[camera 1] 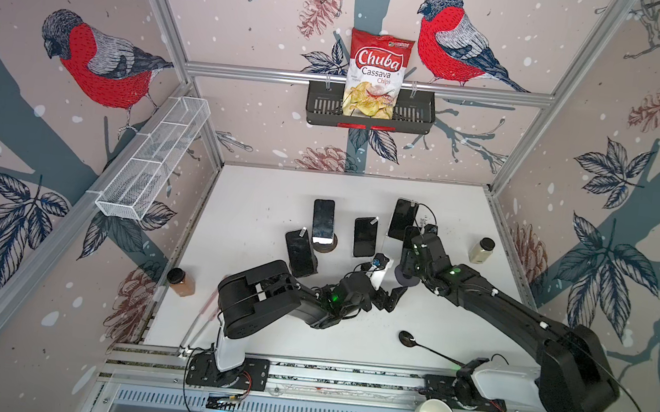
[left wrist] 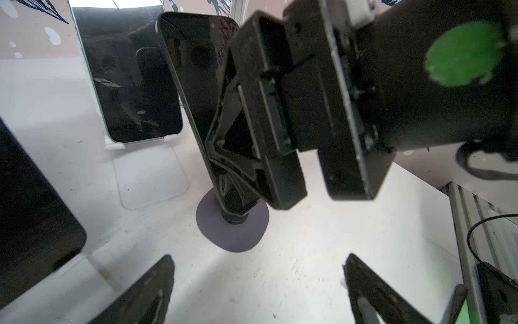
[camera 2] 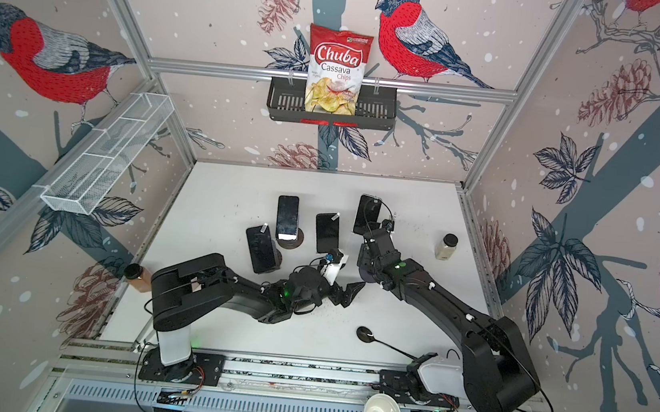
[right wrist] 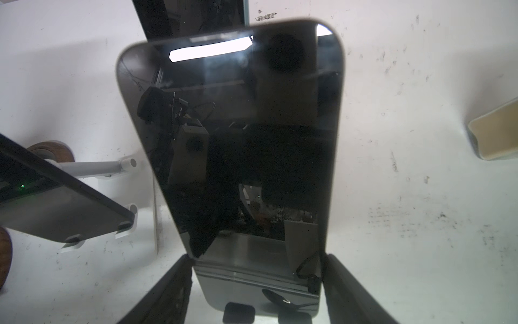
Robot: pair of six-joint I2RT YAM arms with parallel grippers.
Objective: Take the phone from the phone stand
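The phone, black with a glossy screen, leans on a phone stand with a round purple-grey base. My right gripper is part open around the phone's lower part, one finger against each long edge. In both top views the right gripper covers most of this phone, and the stand's base shows just below it. My left gripper is open with only bare table between its fingers. It hovers low, just in front of the stand's base.
Several other dark phones stand on stands nearby: one behind the right gripper, one in the middle, two further left. A pale bottle stands at the right. A black spoon lies near the front.
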